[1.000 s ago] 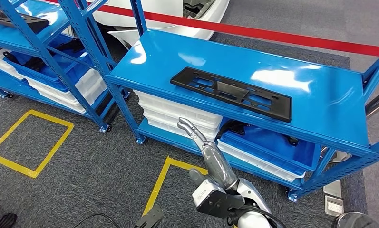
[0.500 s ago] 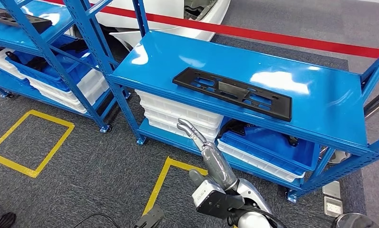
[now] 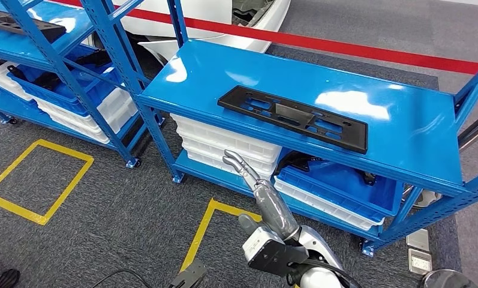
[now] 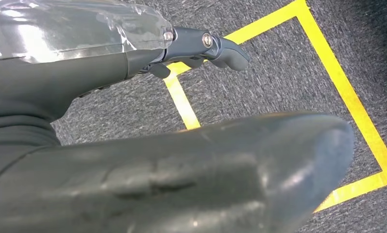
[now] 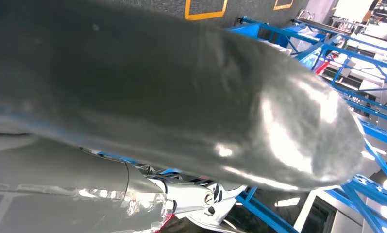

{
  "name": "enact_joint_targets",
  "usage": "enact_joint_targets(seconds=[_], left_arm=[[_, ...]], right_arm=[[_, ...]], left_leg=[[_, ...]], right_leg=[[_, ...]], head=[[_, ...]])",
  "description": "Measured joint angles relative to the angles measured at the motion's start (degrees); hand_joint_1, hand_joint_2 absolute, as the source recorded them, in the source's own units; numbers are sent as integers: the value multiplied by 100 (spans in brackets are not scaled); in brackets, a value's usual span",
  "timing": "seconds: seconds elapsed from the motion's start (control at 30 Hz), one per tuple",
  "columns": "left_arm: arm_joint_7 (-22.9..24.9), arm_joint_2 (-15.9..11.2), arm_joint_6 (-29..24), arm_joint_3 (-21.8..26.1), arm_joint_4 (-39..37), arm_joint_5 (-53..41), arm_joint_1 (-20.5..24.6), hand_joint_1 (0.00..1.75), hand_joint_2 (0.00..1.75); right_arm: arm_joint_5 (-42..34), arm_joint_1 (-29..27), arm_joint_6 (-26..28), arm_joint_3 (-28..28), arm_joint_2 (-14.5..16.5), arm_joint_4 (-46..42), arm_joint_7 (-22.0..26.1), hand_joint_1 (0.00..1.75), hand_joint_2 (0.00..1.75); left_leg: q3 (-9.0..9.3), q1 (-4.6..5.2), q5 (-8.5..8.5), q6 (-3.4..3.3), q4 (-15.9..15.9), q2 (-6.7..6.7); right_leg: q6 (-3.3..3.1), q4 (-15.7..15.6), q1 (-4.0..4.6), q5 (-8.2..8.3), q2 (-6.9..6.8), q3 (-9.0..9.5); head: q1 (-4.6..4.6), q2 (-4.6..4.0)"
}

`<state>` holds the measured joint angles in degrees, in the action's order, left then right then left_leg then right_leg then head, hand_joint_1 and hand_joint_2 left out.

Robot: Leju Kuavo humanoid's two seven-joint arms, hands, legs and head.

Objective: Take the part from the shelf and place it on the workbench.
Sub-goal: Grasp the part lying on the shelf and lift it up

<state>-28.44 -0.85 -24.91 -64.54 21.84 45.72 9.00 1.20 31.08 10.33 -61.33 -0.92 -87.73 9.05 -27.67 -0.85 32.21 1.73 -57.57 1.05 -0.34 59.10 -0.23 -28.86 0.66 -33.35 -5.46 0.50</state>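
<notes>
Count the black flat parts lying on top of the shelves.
2. One part lies on the near shelf; another on the far-left shelf, cut off by the frame edge. More may be hidden.

Grey carpet floor [image 3: 122,210] fills the lower left of the frame, marked with yellow tape squares [image 3: 38,180]; a red line [image 3: 356,43] crosses the top; white bins [image 3: 224,144] and blue trays [image 3: 344,183] sit centre; glare falls on the blue metal.

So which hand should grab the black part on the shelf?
Right. The right hand is raised near the shelf's front edge, below the black part; the left hand hangs over the floor.
</notes>
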Motion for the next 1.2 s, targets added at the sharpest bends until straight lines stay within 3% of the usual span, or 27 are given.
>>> enact_joint_targets(seconds=[0.87, 1.0, 1.07, 1.13, 1.2], left_arm=[[-29, 0, 52, 0, 0, 50, -8, 0, 0], [-31, -3, 51, 0, -1, 63, -10, 0, 0], [-31, -3, 50, 0, 0, 62, -6, 0, 0], [-31, -2, 48, 0, 0, 61, -5, 0, 0], [-28, -2, 48, 0, 0, 61, -9, 0, 0]], right_arm=[[-37, 2, -27, -6, 2, 0, 30, 0, 0], [-65, 11, -54, -11, 16, 0, 51, 0, 0], [-68, 21, -56, -13, 36, -2, 58, 0, 0], [-69, 40, -57, -14, 47, -4, 64, 0, 0], [-72, 36, -61, -15, 44, -4, 65, 0, 0]], left_leg=[[10, 2, 2, -2, -5, 1], [-22, 32, -15, -60, -65, 4], [52, 0, -62, -114, 91, -10], [150, -42, -117, -166, 269, -32], [185, -48, -121, -182, 308, -46]], right_leg=[[3, -2, -3, 3, -1, 12], [67, -41, -38, 43, -4, 17], [109, -50, -27, 38, -7, 28], [147, 221, -23, -98, -17, -109], [184, 907, -49, -337, -25, -506]], head=[[0, 0], [-15, 0], [-16, 0], [-4, 0], [4, 0]])
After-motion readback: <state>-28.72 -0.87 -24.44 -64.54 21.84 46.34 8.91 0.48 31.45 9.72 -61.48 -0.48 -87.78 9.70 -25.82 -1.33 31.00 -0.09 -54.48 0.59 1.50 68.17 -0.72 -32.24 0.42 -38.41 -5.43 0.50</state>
